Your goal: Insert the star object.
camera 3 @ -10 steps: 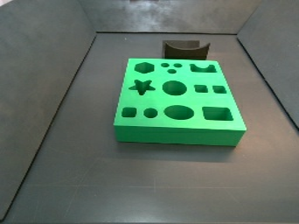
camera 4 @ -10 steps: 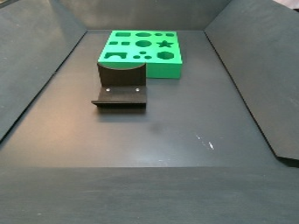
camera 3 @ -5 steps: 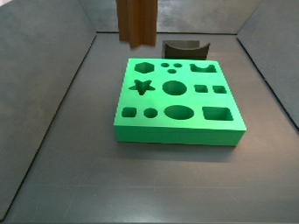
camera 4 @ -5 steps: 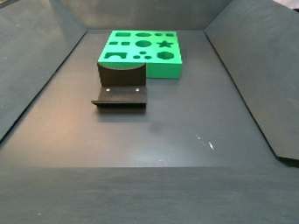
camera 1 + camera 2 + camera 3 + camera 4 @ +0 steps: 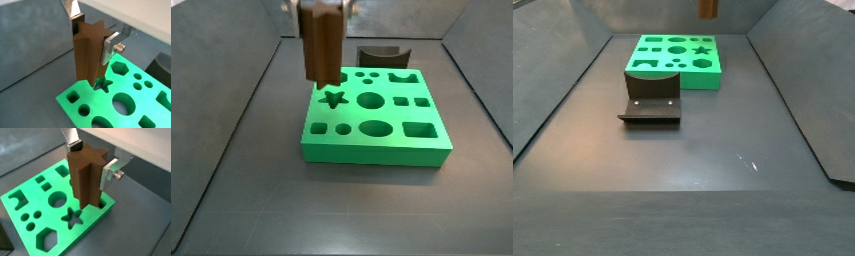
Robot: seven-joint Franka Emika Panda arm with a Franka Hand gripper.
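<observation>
My gripper (image 5: 92, 31) is shut on the star object (image 5: 89, 55), a tall dark brown peg with ridged star-profile sides, held upright. It also shows in a wrist view (image 5: 85, 178) and in a side view (image 5: 322, 45). The peg hangs just above the green block (image 5: 378, 125), with its lower end over the star-shaped hole (image 5: 333, 99). That hole shows next to the peg's foot in both wrist views (image 5: 103, 84) (image 5: 72, 217). In a side view only the peg's lower tip (image 5: 708, 9) shows, above the green block (image 5: 676, 58).
The fixture, a dark bracket with a curved notch on top, stands behind the green block (image 5: 382, 55) and in front of it in a side view (image 5: 652, 97). The block has several other holes of round, square and hexagonal shapes. Dark walls enclose the floor.
The star object, held in my gripper, has come down and forward from the far top edge to just above the block's star-shaped hole. Earlier it was out of view.
</observation>
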